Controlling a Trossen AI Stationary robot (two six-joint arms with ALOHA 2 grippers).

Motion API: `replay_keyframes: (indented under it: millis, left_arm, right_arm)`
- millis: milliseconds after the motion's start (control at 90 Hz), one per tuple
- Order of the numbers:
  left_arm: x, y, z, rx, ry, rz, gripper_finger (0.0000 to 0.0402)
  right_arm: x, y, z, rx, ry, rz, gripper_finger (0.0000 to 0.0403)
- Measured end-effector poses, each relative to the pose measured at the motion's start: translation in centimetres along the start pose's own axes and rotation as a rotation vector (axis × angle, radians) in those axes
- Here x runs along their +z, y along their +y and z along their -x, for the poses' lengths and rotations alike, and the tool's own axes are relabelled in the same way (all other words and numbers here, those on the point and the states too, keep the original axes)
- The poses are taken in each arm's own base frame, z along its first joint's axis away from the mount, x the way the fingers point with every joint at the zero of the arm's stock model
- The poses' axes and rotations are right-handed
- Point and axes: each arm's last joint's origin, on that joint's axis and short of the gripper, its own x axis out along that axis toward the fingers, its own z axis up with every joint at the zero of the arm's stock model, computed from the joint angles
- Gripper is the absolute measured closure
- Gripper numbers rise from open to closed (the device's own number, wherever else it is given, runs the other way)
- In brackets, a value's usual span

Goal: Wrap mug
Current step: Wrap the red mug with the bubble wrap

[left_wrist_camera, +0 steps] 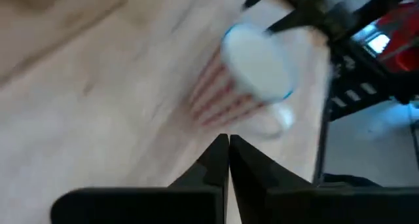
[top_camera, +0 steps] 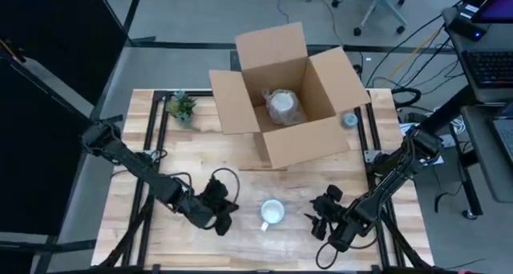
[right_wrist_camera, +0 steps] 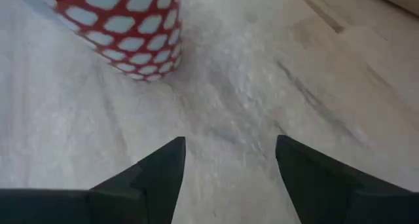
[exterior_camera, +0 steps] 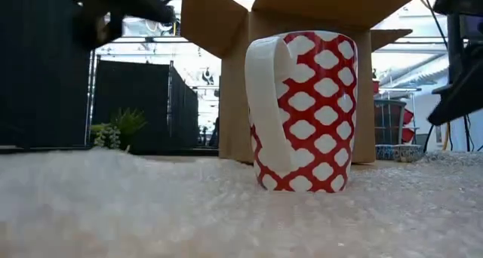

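A: Where's the mug?
B: The red-and-white mug stands upright on a bubble wrap sheet at the lower centre of the high view, below the open cardboard box holding a wrapped item.
A: And the arms?
B: Left gripper sits just left of it, fingers pressed together. Right gripper sits to its right, fingers spread, holding nothing

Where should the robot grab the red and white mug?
Probably by the rim. The mug stands upright with its mouth open to the top, so one finger could go inside, one outside. The open right gripper is beside it, on the side away from the handle, which sticks out toward the left gripper.
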Motion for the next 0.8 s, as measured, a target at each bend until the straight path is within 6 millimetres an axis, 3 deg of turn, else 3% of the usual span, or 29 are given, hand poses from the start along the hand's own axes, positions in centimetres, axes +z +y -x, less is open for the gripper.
replay_keyframes:
  millis: [267, 467, 656, 800]
  left_arm:
    - [-1.2, 1.1, 0.8, 0.159, 0.170, -0.002, 0.0401]
    - [0.1, 2.5, 0.0, 0.203, 0.203, -0.042, 0.0392]
    - [1.1, 4.6, -0.6, 0.243, 0.384, 0.008, 0.0318]
    - [0.3, 4.9, 0.0, 0.302, 0.467, 0.070, 0.0239]
  right_arm:
    - [0.2, -0.1, -0.2, -0.004, 0.004, 0.014, 0.0179]
    - [0.0, 0.0, -0.4, -0.011, 0.005, 0.023, 0.0179]
    - [-0.9, 0.1, -1.5, -0.044, 0.018, 0.056, 0.0179]
    - [-1.5, 0.1, -2.1, -0.063, 0.039, 0.091, 0.0179]
